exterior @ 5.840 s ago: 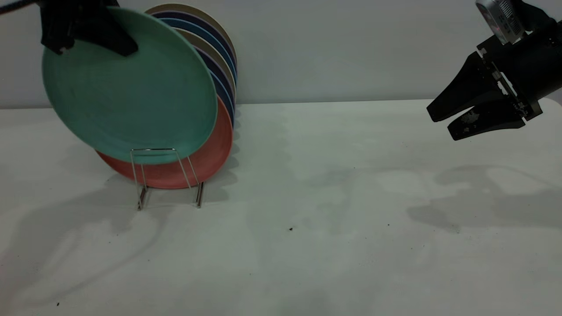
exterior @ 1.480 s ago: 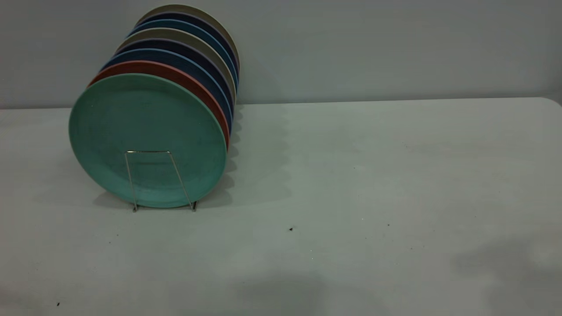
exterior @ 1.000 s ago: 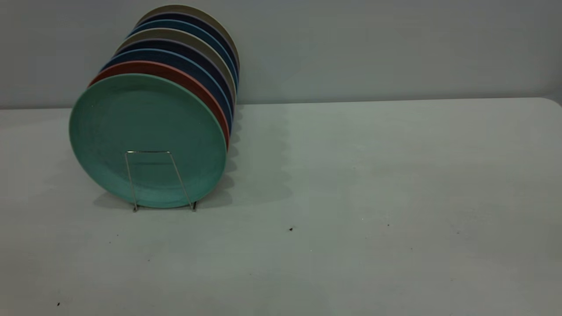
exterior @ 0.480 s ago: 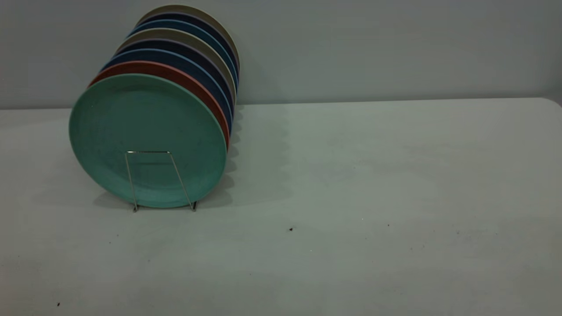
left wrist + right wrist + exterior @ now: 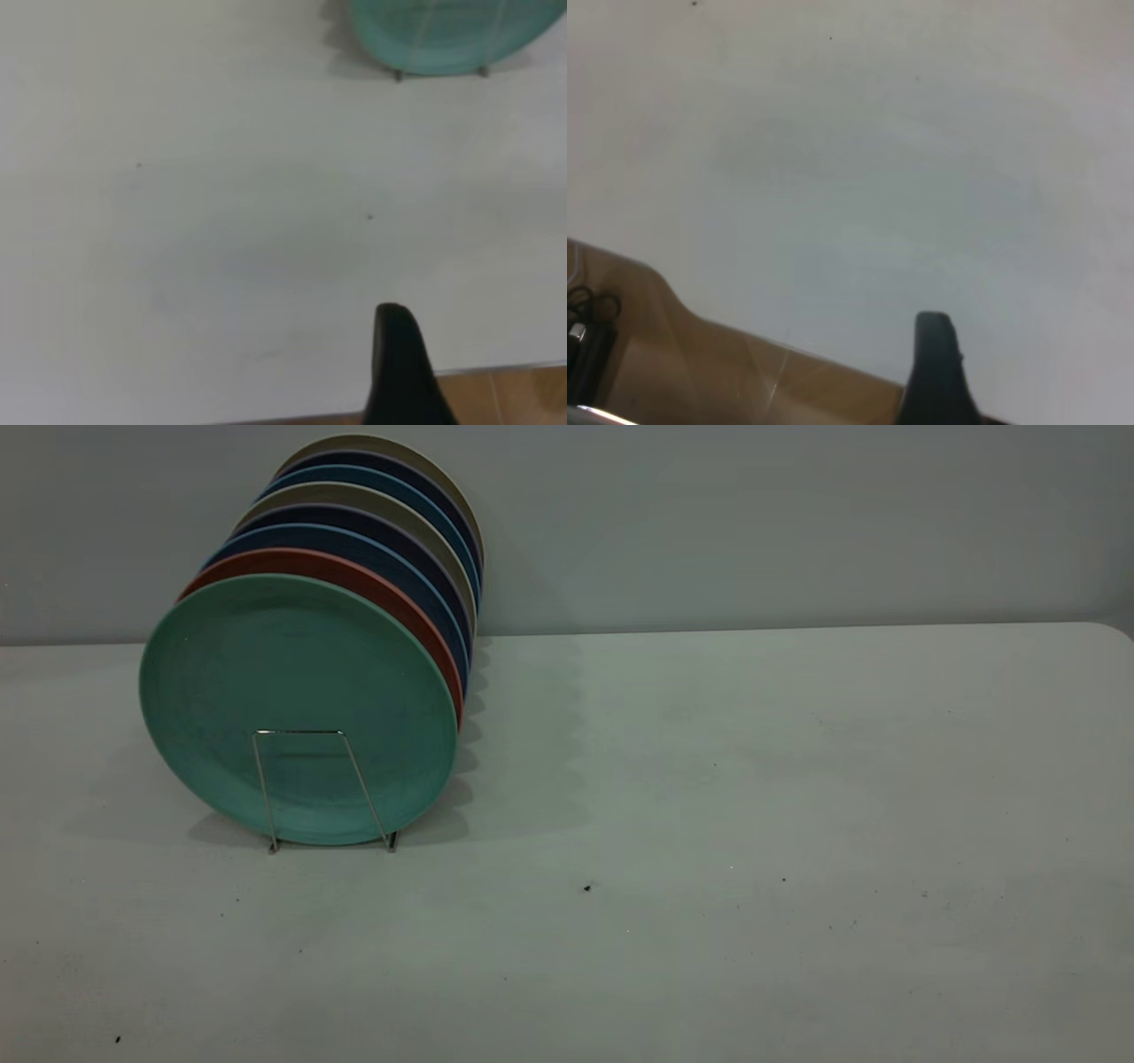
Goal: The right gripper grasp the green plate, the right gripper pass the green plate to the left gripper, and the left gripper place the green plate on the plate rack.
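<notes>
The green plate [image 5: 297, 708] stands upright at the front of the plate rack [image 5: 298, 732], leaning on the salmon-pink plate behind it. Nothing holds it. The rack's front wire loop crosses its lower face. The plate's lower edge [image 5: 452, 35] and the rack's feet [image 5: 399, 75] also show far off in the left wrist view. Neither gripper is in the exterior view. Only a black part of my left gripper [image 5: 399, 363] shows, over the table's near edge. Only a black part of my right gripper [image 5: 935, 367] shows, over another table edge, holding nothing.
Behind the green plate stand the salmon-pink plate [image 5: 372, 580], dark blue plates [image 5: 403, 571] and beige ones in a row. The white table [image 5: 753, 779] stretches right of the rack. Brown floor [image 5: 514, 398] lies past the table edge; cables [image 5: 589, 328] lie there.
Earlier my left gripper held the green plate tilted above the rack and my right gripper hung at the upper right. Both have left the exterior view. In the last second only my left gripper moved.
</notes>
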You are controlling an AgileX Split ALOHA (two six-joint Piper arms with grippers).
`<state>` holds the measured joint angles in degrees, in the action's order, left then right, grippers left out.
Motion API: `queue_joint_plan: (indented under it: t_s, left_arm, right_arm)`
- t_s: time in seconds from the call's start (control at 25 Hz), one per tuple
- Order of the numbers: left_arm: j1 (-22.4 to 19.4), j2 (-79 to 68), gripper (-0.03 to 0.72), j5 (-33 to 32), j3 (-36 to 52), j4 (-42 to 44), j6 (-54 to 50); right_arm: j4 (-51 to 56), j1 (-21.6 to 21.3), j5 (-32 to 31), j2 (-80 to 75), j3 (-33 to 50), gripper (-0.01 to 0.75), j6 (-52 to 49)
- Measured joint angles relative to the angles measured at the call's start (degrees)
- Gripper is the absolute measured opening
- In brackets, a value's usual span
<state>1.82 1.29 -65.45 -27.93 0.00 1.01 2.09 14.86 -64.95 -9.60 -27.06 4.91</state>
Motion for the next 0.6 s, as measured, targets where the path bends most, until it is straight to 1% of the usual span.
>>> queue_joint_plan:
  t_s: [0.6]
  left_arm:
    - [0.0, 0.0, 0.487, 0.3, 0.0, -0.7, 1.0]
  right_arm:
    - [0.1, 0.0, 0.0, 0.0, 0.0, 0.579, 0.0]
